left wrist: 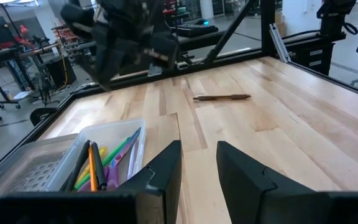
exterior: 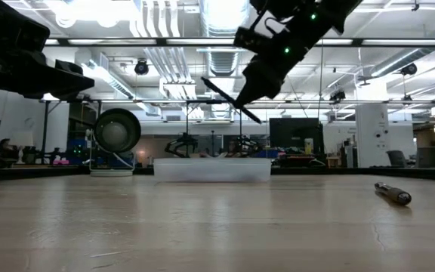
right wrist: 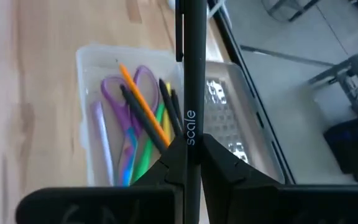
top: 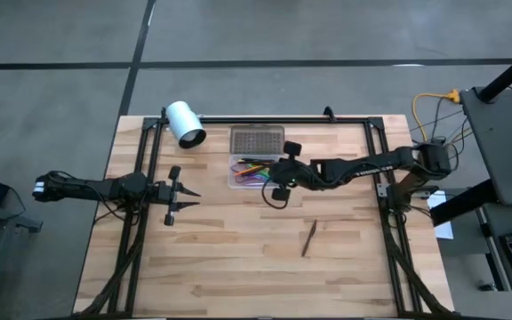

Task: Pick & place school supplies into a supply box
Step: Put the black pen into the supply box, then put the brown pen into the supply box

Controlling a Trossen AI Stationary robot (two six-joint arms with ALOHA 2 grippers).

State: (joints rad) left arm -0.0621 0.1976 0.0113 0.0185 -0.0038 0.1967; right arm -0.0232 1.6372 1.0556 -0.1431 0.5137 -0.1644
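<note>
Above the supply box (top: 258, 171), a little past the counter's (top: 238, 267) centre toward twelve o'clock, the right gripper (top: 280, 180) hangs with its jaws pinched shut on a dark pen (right wrist: 191, 74), which the low view shows slanting down from the jaws over the clear tray. The box already holds a bundle of supplies: an orange pencil (right wrist: 143, 106), green and yellow pens, dark pencils and the purple-handled scissors (right wrist: 124, 99), with its dotted grey lid (top: 257, 140) lying open just beyond it toward twelve. One more dark pencil (top: 309, 238) lies alone on the bare wood toward four o'clock from the box, well apart from everything. The left gripper (top: 178, 193) waits at about nine o'clock from the box, jaws partly open and holding nothing. The main risk, as I judge it, is the release: the pen is tilted and sticks out on both sides of the jaws, so let go from this height it could strike the box wall or the piled pens, bounce and roll out across the counter. A descent too near the rim could also nudge the light tray. Room is generous toward six o'clock, where the boards are open; toward twelve the lid, the black frame rail and a white cylinder (top: 185, 123) at about eleven o'clock crowd the edge.
</note>
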